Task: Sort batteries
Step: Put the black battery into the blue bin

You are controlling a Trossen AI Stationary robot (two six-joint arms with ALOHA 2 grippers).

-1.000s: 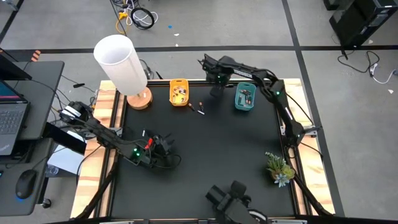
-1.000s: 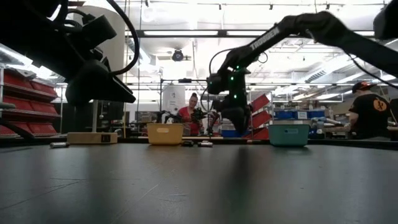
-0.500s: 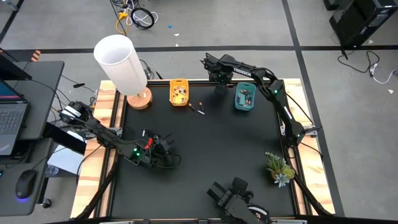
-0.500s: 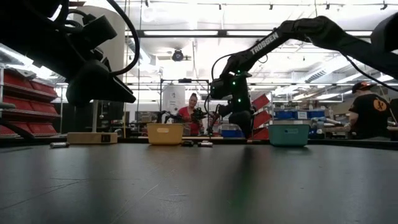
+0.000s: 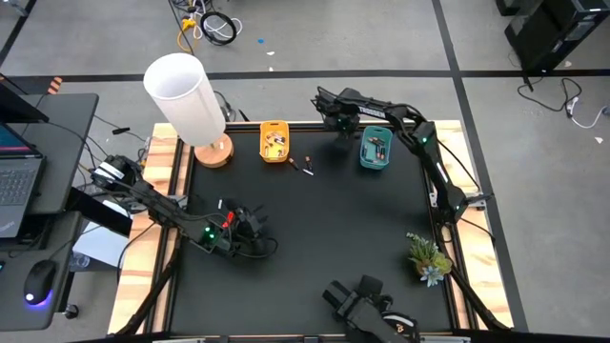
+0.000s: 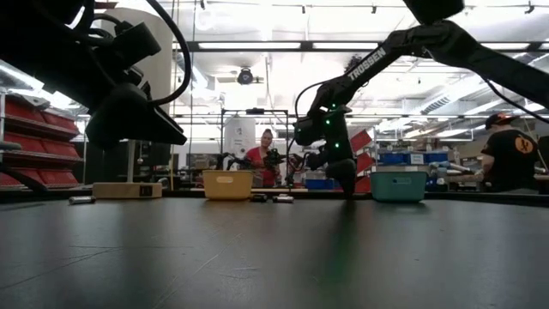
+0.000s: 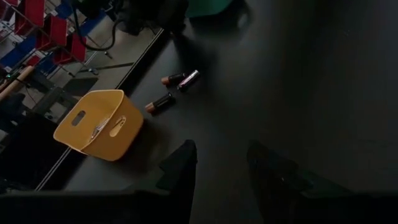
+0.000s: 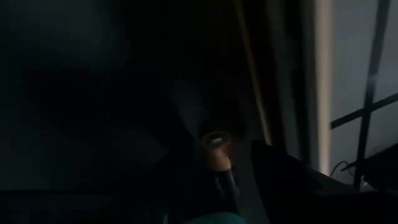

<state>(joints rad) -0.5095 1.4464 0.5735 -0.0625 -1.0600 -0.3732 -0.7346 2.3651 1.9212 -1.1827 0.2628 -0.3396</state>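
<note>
Right hand [image 8: 214, 180] holds a copper-ended battery [image 8: 217, 149] beside the teal bin [image 5: 375, 150]. Left hand [image 7: 221, 165] waits near the bench [image 5: 324, 229] front, fingers apart, empty.

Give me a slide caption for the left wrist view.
Left pincer open above the dark mat, facing a yellow bin and three loose batteries.

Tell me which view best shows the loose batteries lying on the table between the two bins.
The left wrist view: the loose batteries lie in plain sight beside the yellow bin, with copper ends visible. The high view shows them as tiny specks, and the low view as small edge-on lumps. In the right wrist view they do not appear.
</note>
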